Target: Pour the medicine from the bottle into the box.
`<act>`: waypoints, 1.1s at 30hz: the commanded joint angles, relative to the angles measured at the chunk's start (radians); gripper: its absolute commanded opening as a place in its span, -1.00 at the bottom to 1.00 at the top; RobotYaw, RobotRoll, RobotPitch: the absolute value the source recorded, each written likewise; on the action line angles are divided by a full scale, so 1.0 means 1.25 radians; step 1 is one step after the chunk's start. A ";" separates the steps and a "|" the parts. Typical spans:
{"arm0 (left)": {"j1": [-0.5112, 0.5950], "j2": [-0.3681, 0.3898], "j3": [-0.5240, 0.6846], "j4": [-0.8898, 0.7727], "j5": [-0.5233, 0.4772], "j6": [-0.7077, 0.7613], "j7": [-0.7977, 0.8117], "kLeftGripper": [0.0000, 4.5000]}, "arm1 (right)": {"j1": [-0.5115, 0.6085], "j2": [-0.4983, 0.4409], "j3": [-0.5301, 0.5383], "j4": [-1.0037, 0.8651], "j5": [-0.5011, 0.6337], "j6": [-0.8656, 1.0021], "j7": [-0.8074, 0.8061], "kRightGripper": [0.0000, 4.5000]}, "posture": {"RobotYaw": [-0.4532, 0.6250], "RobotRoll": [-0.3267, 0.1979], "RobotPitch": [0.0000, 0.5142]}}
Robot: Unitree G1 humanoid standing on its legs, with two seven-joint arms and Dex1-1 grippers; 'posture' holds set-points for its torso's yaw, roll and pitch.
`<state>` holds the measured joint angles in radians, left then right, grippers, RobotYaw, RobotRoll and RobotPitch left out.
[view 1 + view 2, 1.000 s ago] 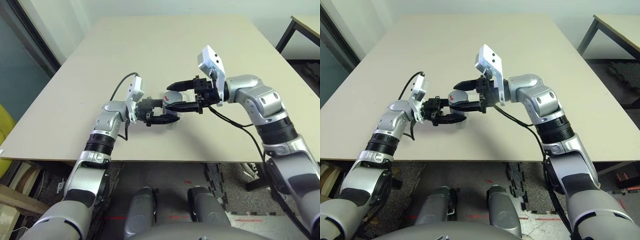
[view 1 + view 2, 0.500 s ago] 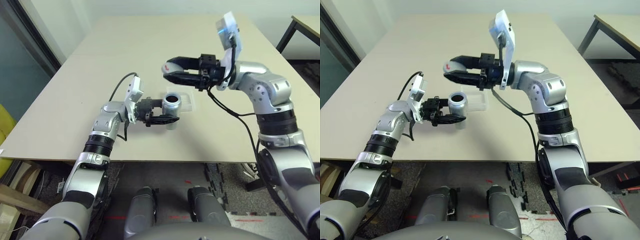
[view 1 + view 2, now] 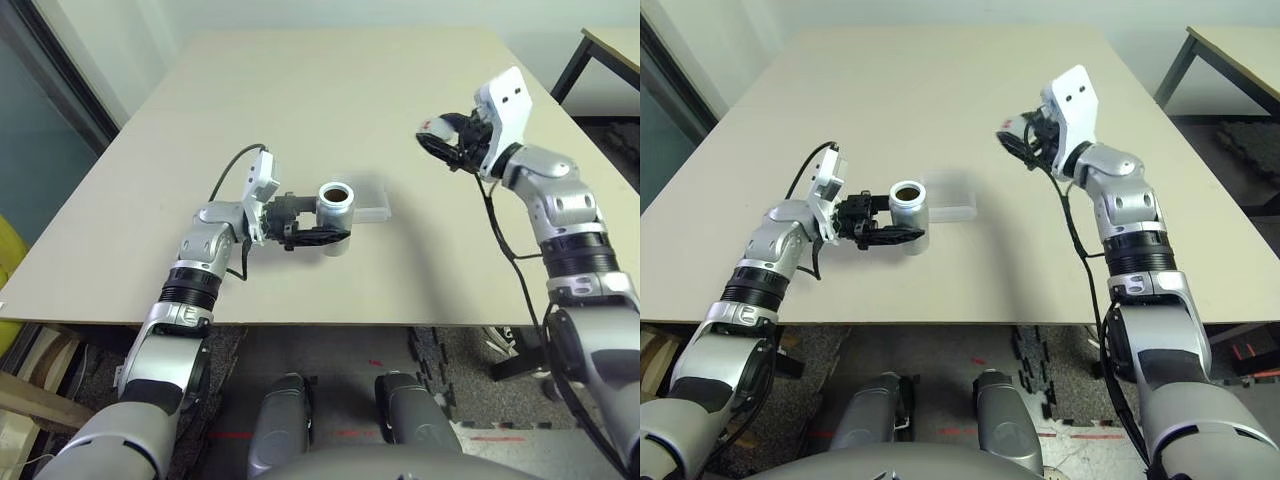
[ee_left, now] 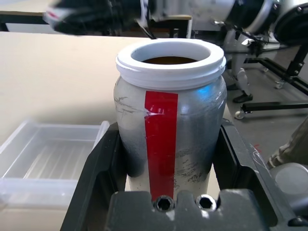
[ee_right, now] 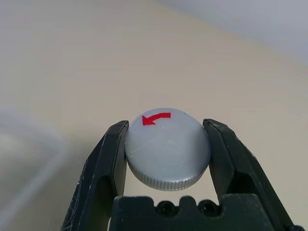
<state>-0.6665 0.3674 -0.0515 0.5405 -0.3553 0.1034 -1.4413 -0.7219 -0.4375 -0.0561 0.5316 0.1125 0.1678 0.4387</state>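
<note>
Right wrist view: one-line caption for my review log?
Right gripper fingers clamp a round grey cap marked with a red arrow above the beige table.

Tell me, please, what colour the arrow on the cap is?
Red, on the grey cap; it shows best in the right wrist view.

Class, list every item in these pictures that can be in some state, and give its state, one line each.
Bottle: upright, uncapped, brown contents inside, held.
Cap: off the bottle, gripped.
Box: open, empty, on the table beside the bottle.
Left pincer: shut on the bottle.
Right pincer: shut on the cap, raised above the table.
</note>
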 commanded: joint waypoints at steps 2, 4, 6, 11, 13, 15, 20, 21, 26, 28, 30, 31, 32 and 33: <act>-0.028 0.016 0.016 0.035 0.004 -0.019 0.010 0.20 | 0.044 0.036 -0.027 0.022 -0.015 -0.028 -0.088 0.15 | -0.31 0.25 -0.68; -0.036 0.023 0.019 0.046 0.005 -0.021 0.009 0.20 | 0.059 0.059 -0.039 0.048 -0.007 -0.034 -0.114 0.15 | -0.31 0.25 -0.68; -0.040 0.026 0.021 0.052 0.005 -0.023 0.008 0.20 | 0.062 0.078 -0.043 0.087 -0.011 -0.047 -0.134 0.15 | -0.31 0.25 -0.68; -0.043 0.024 0.021 0.058 0.005 -0.031 0.011 0.20 | 0.048 0.115 -0.032 0.192 -0.025 -0.058 -0.156 0.15 | -0.30 0.25 -0.69; -0.042 0.024 0.021 0.058 0.006 -0.033 0.013 0.20 | 0.042 0.124 -0.029 0.227 -0.031 -0.050 -0.166 0.15 | -0.30 0.25 -0.69; -0.041 0.023 0.021 0.058 0.006 -0.034 0.016 0.20 | 0.036 0.127 -0.028 0.249 -0.033 -0.049 -0.170 0.15 | -0.30 0.25 -0.69; -0.040 0.022 0.022 0.062 0.009 -0.043 0.026 0.20 | 0.030 0.123 -0.020 0.257 -0.036 -0.042 -0.138 0.15 | -0.30 0.25 -0.70; -0.042 0.021 0.021 0.065 0.012 -0.047 0.030 0.20 | 0.033 0.119 -0.015 0.247 -0.038 -0.039 -0.123 0.31 | -0.30 0.25 -0.70; -0.059 0.016 0.022 0.090 0.031 -0.064 0.081 0.20 | 0.039 0.057 -0.006 0.159 -0.055 -0.048 -0.074 1.00 | -0.31 0.25 -0.71; -0.070 0.011 0.024 0.106 0.040 -0.079 0.105 0.20 | 0.052 0.015 0.003 0.081 -0.067 -0.063 -0.041 1.00 | -0.32 0.25 -0.72; -0.077 0.007 0.024 0.117 0.048 -0.091 0.123 0.20 | 0.067 -0.010 0.004 0.018 -0.056 -0.062 -0.006 1.00 | -0.33 0.25 -0.72; -0.081 0.005 0.024 0.124 0.055 -0.102 0.134 0.20 | 0.075 -0.024 0.003 -0.017 -0.044 -0.062 0.023 1.00 | -0.33 0.25 -0.72; -0.084 0.003 0.024 0.130 0.060 -0.111 0.141 0.20 | 0.082 -0.034 0.003 -0.043 -0.036 -0.062 0.042 1.00 | -0.33 0.25 -0.72; -0.093 -0.001 0.025 0.144 0.073 -0.135 0.166 0.20 | 0.094 -0.053 0.004 -0.087 -0.016 -0.050 0.089 1.00 | -0.34 0.25 -0.73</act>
<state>-0.7669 0.3663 -0.0201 0.6944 -0.2921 -0.0293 -1.2636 -0.6295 -0.4905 -0.0584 0.4770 0.0632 0.0945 0.4848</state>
